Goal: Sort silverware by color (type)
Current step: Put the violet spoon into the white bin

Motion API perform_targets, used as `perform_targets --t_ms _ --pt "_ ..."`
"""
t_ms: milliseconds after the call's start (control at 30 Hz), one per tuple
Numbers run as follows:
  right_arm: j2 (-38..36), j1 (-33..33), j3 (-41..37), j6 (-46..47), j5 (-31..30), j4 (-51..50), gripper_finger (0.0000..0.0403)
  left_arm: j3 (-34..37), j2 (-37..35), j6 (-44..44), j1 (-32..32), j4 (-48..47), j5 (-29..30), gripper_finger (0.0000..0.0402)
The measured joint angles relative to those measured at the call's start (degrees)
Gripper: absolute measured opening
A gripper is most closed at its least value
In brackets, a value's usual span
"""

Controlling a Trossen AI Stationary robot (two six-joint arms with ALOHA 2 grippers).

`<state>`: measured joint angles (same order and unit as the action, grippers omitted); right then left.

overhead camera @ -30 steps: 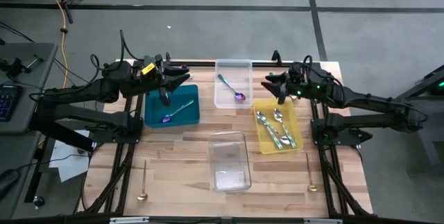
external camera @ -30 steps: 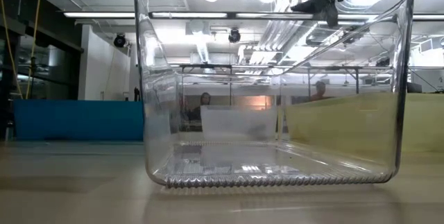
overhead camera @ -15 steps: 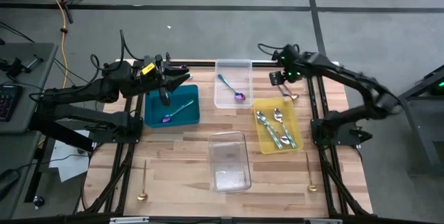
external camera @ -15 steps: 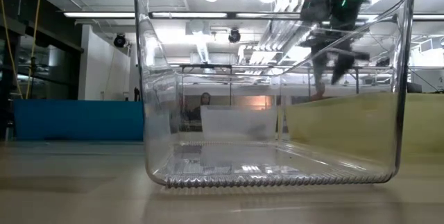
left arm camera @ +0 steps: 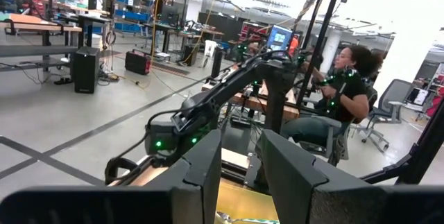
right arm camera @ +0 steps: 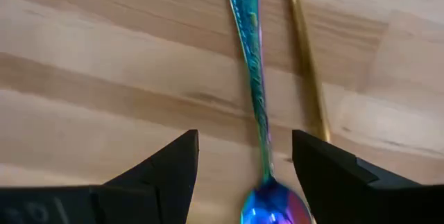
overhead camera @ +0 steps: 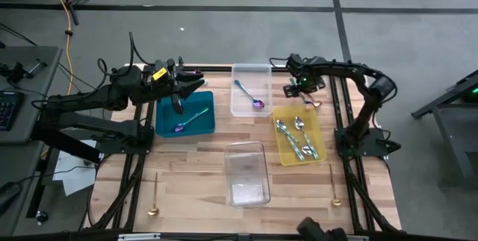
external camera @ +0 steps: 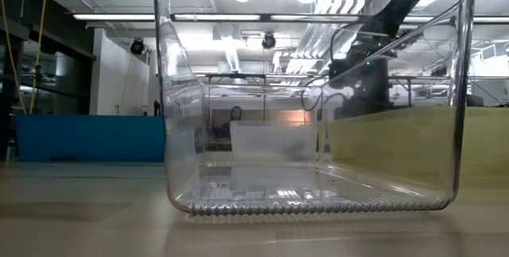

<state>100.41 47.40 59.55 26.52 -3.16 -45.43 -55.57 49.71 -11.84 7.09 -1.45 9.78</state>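
An iridescent purple-blue spoon [right arm camera: 250, 57] and a gold handle [right arm camera: 305, 57] lie side by side on the bare wood at the table's far right [overhead camera: 310, 104]. My right gripper [right arm camera: 244, 141] points down just above them, open. Its fingers stand on either side of the spoon's neck without touching it [overhead camera: 299, 88]. My left gripper [overhead camera: 196, 82] waits level above the teal tray [overhead camera: 168, 118], open and with nothing between its fingers [left arm camera: 239, 175]. The teal tray holds a teal-handled piece [overhead camera: 196, 116].
A clear tray [overhead camera: 250, 77] at the far middle holds an iridescent spoon [overhead camera: 249, 95]. The yellow tray [overhead camera: 284, 151] holds several silver pieces. A second clear tray [overhead camera: 246, 174] stands nearer. Two gold pieces [overhead camera: 153, 196] [overhead camera: 334, 189] lie near the front edge. A person sits beyond the table [left arm camera: 347, 85].
My right arm has swung toward the table's far edge. Its gripper has tipped from level to pointing down and has sunk toward the iridescent spoon on the wood, staying open. No silverware has moved.
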Motion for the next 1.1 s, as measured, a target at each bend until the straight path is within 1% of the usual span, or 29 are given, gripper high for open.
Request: perform_targets --t_ms 167,300,433,567,667,800,833,1000,1100 --pt "2.15 0.0 0.03 0.37 -0.39 2.04 0.0223 0.0 0.0 0.0 0.0 0.0 0.0 0.0096" --pt "3.46 0.11 0.33 0.42 -0.24 2.56 0.0203 0.0 0.0 -0.04 0.0 0.0 0.0 0.0096" --pt "4.81 0.64 0.33 1.92 0.77 2.85 0.0164 0.0 0.0 -0.09 0.0 0.0 0.0 0.0096" --pt "4.99 1.67 0.28 1.92 3.05 3.32 0.0118 0.0 0.0 -0.25 0.0 0.0 0.0 0.0096" --pt "5.08 2.39 0.26 1.83 5.32 3.63 0.008 0.0 0.0 -1.46 0.0 0.0 0.0 0.0096" --pt "5.12 2.34 0.26 0.88 5.74 3.83 0.0021 0.0 0.0 -1.57 0.0 0.01 0.0 0.0096" --pt "5.13 2.34 0.26 0.42 5.79 3.79 0.0014 0.0 0.0 -1.57 0.0 0.01 0.0 0.0096" --pt "5.13 1.64 0.19 -0.94 4.72 3.66 0.0015 0.0 0.0 -1.55 0.0 0.02 0.0 0.0096" --pt "4.77 1.68 0.04 -1.64 4.77 3.72 0.0007 0.0 0.0 -1.55 -0.01 0.03 0.0 0.0096"
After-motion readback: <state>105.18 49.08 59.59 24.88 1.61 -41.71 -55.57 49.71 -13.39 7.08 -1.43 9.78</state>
